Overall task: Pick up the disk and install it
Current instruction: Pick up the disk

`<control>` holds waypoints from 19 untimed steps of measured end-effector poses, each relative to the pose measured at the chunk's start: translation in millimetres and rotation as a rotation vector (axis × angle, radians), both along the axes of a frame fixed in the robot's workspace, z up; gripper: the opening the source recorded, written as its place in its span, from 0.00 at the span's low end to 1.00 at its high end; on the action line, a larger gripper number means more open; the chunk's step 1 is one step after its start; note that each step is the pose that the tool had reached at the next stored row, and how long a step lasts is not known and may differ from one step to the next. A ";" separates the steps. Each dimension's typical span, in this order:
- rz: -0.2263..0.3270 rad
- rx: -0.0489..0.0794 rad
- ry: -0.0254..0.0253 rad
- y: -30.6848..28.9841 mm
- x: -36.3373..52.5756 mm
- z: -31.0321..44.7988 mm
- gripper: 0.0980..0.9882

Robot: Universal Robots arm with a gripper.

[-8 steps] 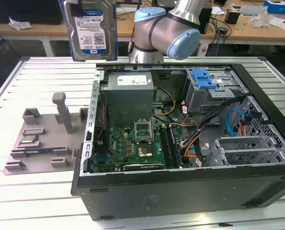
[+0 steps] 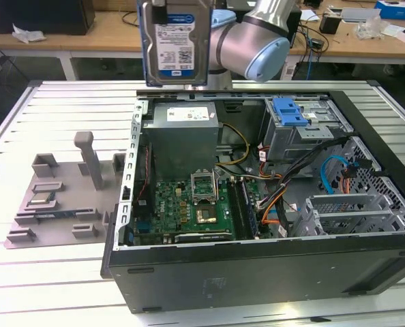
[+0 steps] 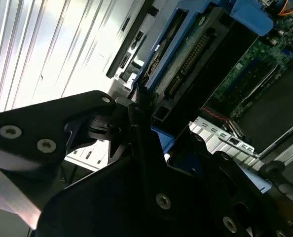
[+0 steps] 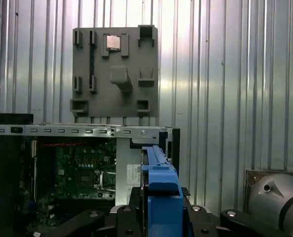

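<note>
One grey fixture tray (image 2: 66, 187) is lying at nine o'clock of the open computer case (image 2: 257, 272) in the exterior view. The gripper (image 4: 161, 217) is clenching the disk (image 2: 174, 44), which is hanging upright at twelve o'clock of the power supply (image 2: 183, 136), apart from it.

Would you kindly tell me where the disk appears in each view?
Exterior view: the disk hangs upright, label outward, above the open case.
Second wrist view: the disk edge-on, connectors showing, motherboard behind.
First wrist view: the disk edge-on, blue frame foremost.
Shared landmark: the green motherboard.
</note>
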State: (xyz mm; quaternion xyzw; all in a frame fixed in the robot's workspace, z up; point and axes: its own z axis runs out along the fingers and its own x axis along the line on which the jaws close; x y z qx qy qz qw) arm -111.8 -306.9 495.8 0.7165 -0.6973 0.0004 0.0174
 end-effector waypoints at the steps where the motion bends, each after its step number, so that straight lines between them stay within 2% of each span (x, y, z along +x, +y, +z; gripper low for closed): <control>1: 0.000 0.000 0.0001 0.1 5.1 0.0 0.30; 3: 0.000 0.000 0.0005 0.4 16.1 0.0 0.30; 4: 0.000 0.000 0.0011 0.7 26.1 0.0 0.30; 6: 0.000 0.000 0.0018 1.0 35.0 -0.1 0.30; 11: 0.000 0.001 0.0058 1.2 66.7 0.0 0.30; 15: 0.000 0.021 0.0085 0.2 78.6 -0.1 0.30; 16: 0.000 0.021 0.0091 -1.3 79.2 -0.2 0.30; 19: 0.000 0.021 0.0101 -15.6 79.8 -0.4 0.30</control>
